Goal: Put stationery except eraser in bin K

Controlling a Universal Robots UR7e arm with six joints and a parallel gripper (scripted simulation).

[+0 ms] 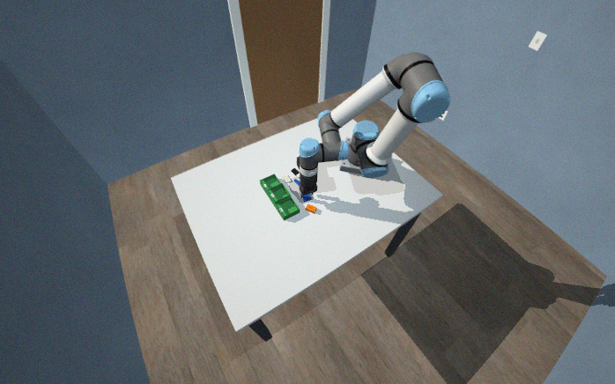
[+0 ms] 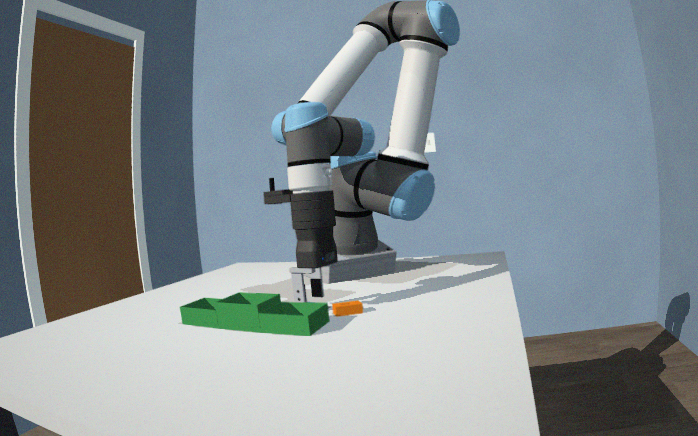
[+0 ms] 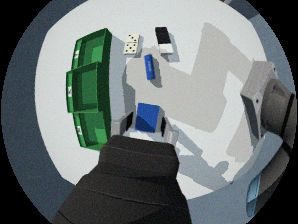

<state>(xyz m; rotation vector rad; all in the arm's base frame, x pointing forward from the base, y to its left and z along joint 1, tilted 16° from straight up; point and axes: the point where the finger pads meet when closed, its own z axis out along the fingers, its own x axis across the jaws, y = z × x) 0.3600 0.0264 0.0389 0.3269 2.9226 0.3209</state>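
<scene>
Risk first, as I read it from my station: my claw (image 3: 145, 129) is spread wide with nothing in it, straddling a blue block (image 3: 148, 116) that lies on the desk (image 2: 422, 346) just beside the row of green bins (image 3: 89, 90). The near finger has little room on the bin side, so if I close off-centre or drop lower at a slant, I judge I could nudge the bin wall and shift the row, or skate the block sideways out of the fingers. I cannot read the letters on the bins from any view, so picking the wrong compartment for K is another hazard. I also cannot tell what the block is, so if it is the eraser, it should stay put.

Other pieces lie farther along the bins: a slim blue piece (image 3: 150, 68), a flat white dotted domino (image 3: 132, 43) and a black-and-white item (image 3: 164, 39). An orange piece (image 2: 347, 308) sits near the end of the row. All three compartments look unfilled to me.

Pose: the arm is folded close to its base, elbow high, forearm coming back down, wrist pointing straight at the desk. The fingertips hang low, close to the surface behind the bins in the exterior view.
</scene>
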